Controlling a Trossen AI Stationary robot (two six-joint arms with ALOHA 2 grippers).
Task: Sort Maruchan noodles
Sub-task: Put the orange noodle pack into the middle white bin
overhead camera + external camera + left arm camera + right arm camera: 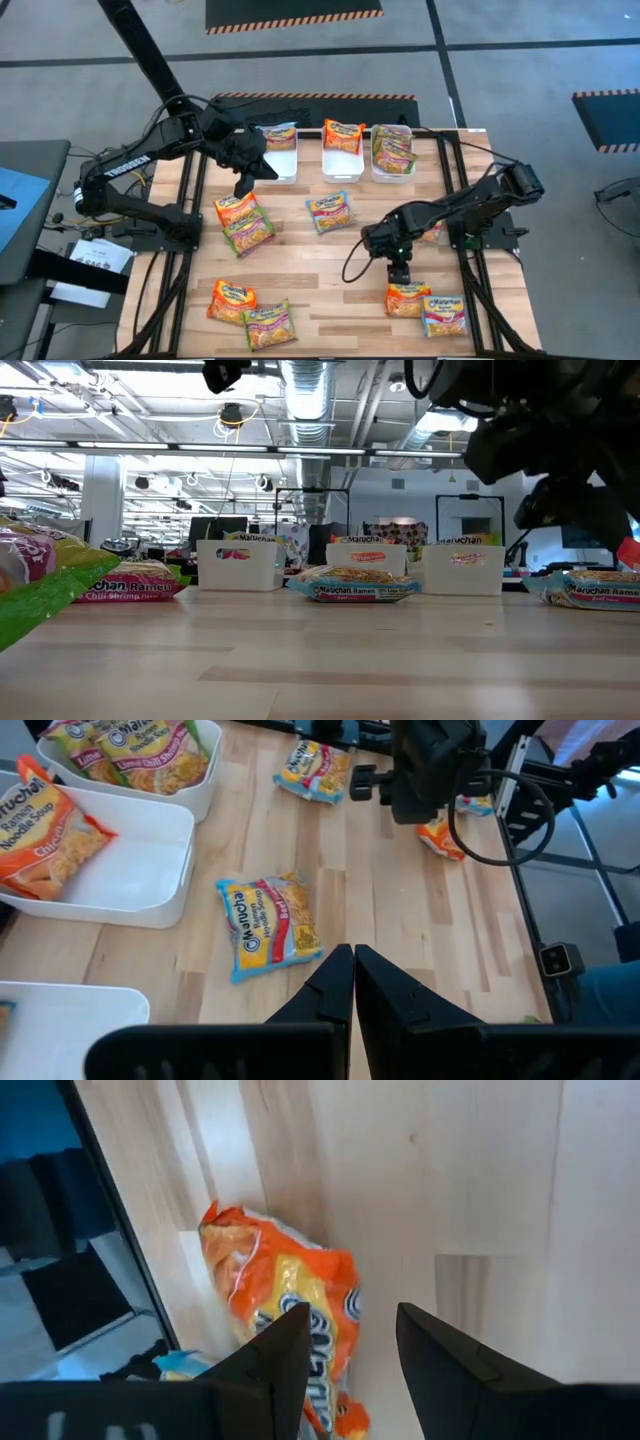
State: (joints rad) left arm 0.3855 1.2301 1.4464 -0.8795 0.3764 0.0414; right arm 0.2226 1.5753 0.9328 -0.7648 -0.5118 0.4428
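Several Maruchan packets lie flat on the wooden table. My right gripper [400, 270] [352, 1315] hangs open, pointing down, just past the far end of an orange packet [407, 298] [290, 1305] near the table's near right corner, with a blue-red packet [443, 315] beside it. My left gripper [245, 182] [353, 962] is shut and empty at the near end of the left white bin [283, 168]. It looks toward a blue-red packet [332, 210] [270, 925] at mid-table.
Three white bins line the far edge: the left one holds a blue-red packet [278, 132], the middle bin [340, 170] an orange one, the right bin [392, 175] green ones. Loose packets lie at left [243, 220], near left [250, 312] and under the right arm [432, 234].
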